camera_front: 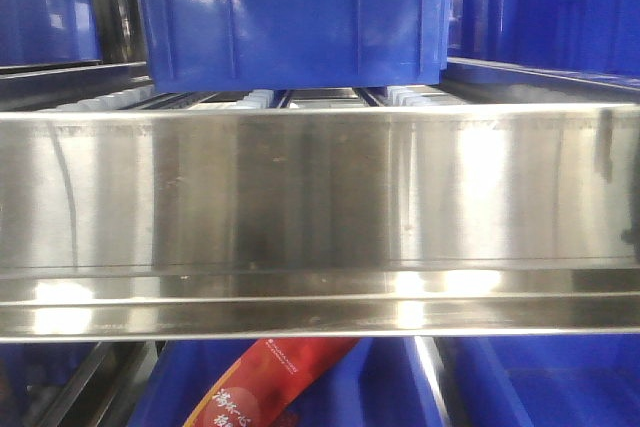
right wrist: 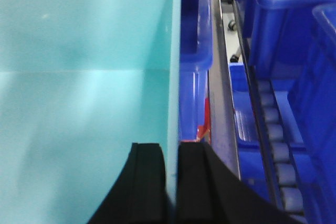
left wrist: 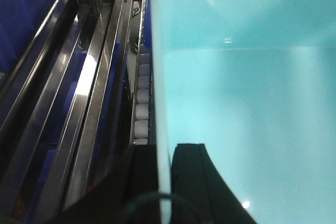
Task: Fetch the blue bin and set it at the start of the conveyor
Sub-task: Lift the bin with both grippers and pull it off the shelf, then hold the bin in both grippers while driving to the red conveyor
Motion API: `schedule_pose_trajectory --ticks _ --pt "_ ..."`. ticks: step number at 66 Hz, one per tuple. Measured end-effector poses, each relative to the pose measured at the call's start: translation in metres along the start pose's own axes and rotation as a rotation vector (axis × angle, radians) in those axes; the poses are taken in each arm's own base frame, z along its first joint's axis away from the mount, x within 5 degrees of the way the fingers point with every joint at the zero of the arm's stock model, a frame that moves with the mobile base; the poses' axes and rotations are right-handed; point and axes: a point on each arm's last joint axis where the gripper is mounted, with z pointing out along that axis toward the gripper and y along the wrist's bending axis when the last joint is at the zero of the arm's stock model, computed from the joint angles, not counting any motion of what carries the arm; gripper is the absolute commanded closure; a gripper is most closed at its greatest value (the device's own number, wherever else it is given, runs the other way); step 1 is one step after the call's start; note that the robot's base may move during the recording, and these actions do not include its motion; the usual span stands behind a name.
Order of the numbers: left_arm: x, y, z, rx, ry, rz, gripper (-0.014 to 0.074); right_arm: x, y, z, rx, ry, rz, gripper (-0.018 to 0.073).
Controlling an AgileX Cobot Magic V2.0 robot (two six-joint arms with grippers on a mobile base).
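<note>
The blue bin [left wrist: 247, 93], a pale aqua tub with smooth walls, fills most of both wrist views, its inside facing the cameras. My left gripper [left wrist: 164, 153] is shut on the bin's left wall, one black finger outside and one inside. On the opposite side, my right gripper [right wrist: 172, 153] is shut on the blue bin's [right wrist: 84, 103] right wall in the same way. The bin does not show in the front view. The conveyor start is out of view.
A shiny steel shelf rail [camera_front: 320, 217] spans the front view, with a dark blue crate [camera_front: 290, 12] above it on white rollers. More dark blue crates [right wrist: 283, 30] and a roller track [right wrist: 275, 150] lie right of the bin; steel rails [left wrist: 84, 93] and rollers [left wrist: 142, 108] lie left. A red packet [camera_front: 265, 387] sits below.
</note>
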Motion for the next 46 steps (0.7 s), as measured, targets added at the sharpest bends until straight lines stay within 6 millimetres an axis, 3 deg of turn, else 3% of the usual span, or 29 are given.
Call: schedule_pose_trajectory --ticks 46 --pt "-0.001 0.001 0.0 -0.015 -0.012 0.008 0.0707 -0.015 0.006 0.0 -0.082 -0.164 -0.017 0.0713"
